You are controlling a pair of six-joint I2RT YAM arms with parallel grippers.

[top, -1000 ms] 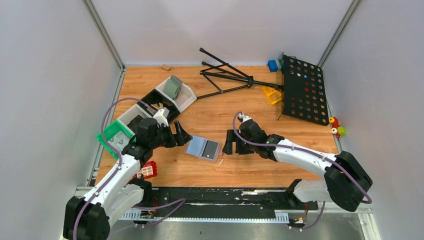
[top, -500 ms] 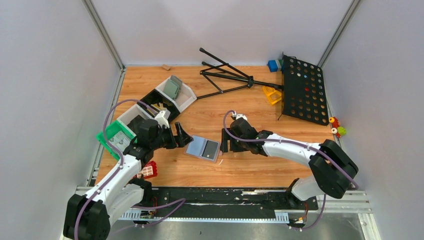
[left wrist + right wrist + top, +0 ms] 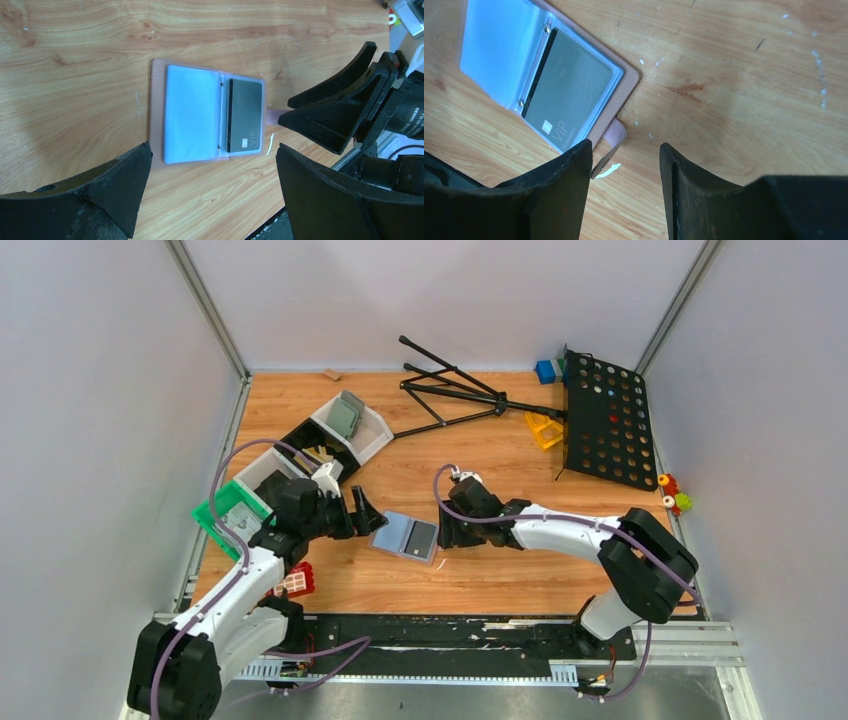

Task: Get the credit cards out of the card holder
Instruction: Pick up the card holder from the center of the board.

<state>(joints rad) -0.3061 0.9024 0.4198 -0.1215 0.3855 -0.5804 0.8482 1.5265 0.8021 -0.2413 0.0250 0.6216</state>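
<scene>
The card holder (image 3: 405, 536) lies open on the table (image 3: 500, 440), midway along and toward the near edge, with a black card (image 3: 244, 116) in its right pocket. The left gripper (image 3: 368, 515) gapes wide just left of it. The right gripper (image 3: 624, 150), half spread and empty, sits at the holder's tab (image 3: 611, 137).

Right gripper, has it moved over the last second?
Yes. In the top view the right gripper has slid left, closing the gap to the card holder, which lies where it was.
</scene>
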